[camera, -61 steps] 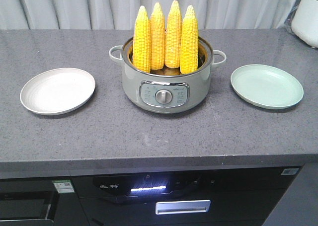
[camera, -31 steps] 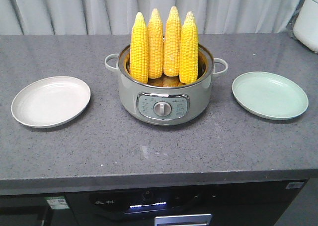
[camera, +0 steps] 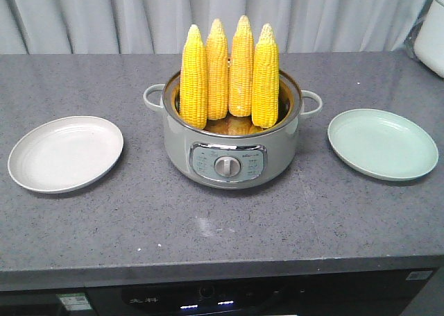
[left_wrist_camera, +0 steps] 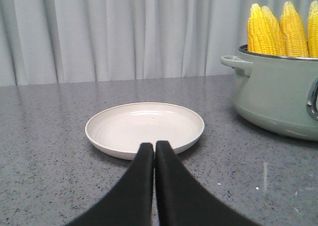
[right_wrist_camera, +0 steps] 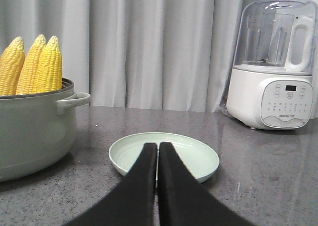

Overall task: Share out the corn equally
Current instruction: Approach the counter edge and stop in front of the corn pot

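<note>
The left gripper has its two black fingers pressed together side by side, with nothing between them, low over the grey stone counter. Just past their tips lies a shallow off-white plate, its near rim meeting the fingertips in the left wrist view; whether they touch it cannot be told. Ahead and to the right of these fingers stands a pale green electric pot, and the corn is in it: four yellow cobs on end, pale tips up, side by side and rising well above the rim. The right gripper is likewise closed on nothing, fingers flat against each other. A light green plate lies just beyond its tips, the pot with the cobs is to the left of these fingers, and a white blender with a clear jug stands farther off to their right, before a grey curtain.
</note>
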